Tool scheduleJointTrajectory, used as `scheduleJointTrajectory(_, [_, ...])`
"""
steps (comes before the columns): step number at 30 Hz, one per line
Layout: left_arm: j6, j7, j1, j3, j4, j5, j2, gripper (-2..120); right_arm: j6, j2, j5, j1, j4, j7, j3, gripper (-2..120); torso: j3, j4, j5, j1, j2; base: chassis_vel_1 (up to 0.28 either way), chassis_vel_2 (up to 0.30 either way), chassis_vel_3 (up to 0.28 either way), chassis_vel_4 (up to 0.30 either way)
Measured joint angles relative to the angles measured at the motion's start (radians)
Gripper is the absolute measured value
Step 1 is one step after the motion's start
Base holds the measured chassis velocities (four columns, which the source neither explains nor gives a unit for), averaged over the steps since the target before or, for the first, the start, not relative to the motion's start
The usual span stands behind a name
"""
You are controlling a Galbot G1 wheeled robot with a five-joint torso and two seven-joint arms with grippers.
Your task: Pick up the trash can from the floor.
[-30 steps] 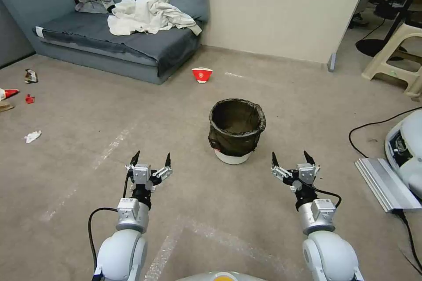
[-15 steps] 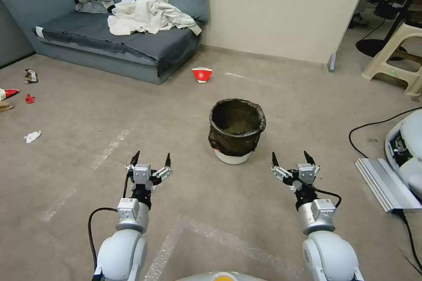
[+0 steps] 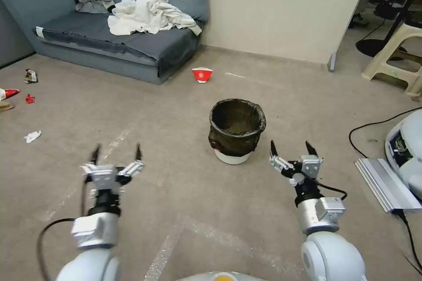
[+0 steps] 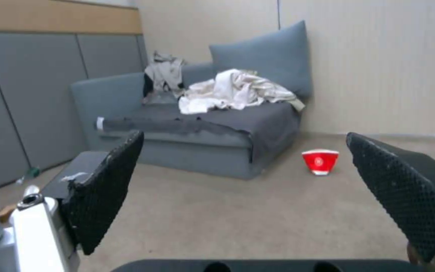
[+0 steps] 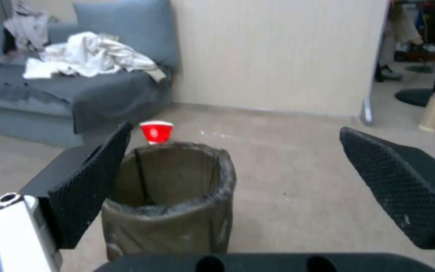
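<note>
The trash can point(image 3: 236, 129), a small white bin wrapped in a crinkled dark liner, stands upright on the beige carpet floor point(image 3: 176, 109); the right wrist view shows the trash can point(image 5: 177, 196) close ahead, left of centre between the jaws. My right gripper point(image 3: 292, 149) is open, hovering just right of the can and a little nearer to me. My left gripper point(image 3: 116, 153) is open too, well off to the can's left over bare carpet. Nothing is held by either one.
A red-and-white paper bowl point(image 3: 201, 74) lies beyond the can, by the grey sofa point(image 3: 110, 44) with heaped clothes. Scraps of litter point(image 3: 32, 136) dot the far left. A grey device with cables point(image 3: 387, 180) sits right, a beige stool point(image 3: 400, 57) behind it.
My left arm has swung leftward and away from the can. My right gripper has risen, still near the can's right side. The can has not moved.
</note>
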Motion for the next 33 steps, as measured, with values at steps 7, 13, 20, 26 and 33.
scheduleJointTrajectory(7, [0.023, 0.032, -0.005, -0.003, 0.016, -0.053, 0.025, 100, -0.030, -0.006, 0.000, -0.009, 0.017, 0.005, 0.000, 100, 0.000, 0.0000, -0.0003, 0.000, 0.000, 0.000, 0.000, 0.000, 0.000])
scheduleJointTrajectory(13, [0.038, 0.051, -0.012, 0.002, 0.019, -0.117, 0.037, 100, -0.050, -0.009, 0.000, -0.019, 0.029, 0.005, 0.002, 100, 0.000, -0.0001, -0.0002, 0.000, 0.000, 0.000, 0.000, 0.000, 0.000])
scheduleJointTrajectory(20, [0.042, 0.051, -0.012, 0.009, 0.016, -0.121, 0.033, 100, -0.051, -0.004, -0.002, -0.024, 0.029, 0.003, 0.005, 100, 0.000, 0.0000, -0.0002, 0.000, 0.000, 0.000, 0.000, 0.000, 0.000])
scheduleJointTrajectory(26, [0.044, 0.048, -0.014, 0.008, 0.016, -0.118, 0.033, 100, -0.049, -0.003, -0.004, -0.024, 0.028, 0.001, 0.005, 100, 0.000, 0.0000, -0.0001, 0.000, 0.000, 0.000, 0.000, 0.000, 0.000])
scheduleJointTrajectory(33, [0.048, 0.042, -0.017, 0.010, 0.023, -0.116, 0.031, 100, -0.047, -0.003, -0.004, -0.022, 0.023, 0.001, 0.005, 100, 0.000, 0.0000, -0.0001, 0.000, 0.000, 0.000, 0.000, 0.000, 0.000])
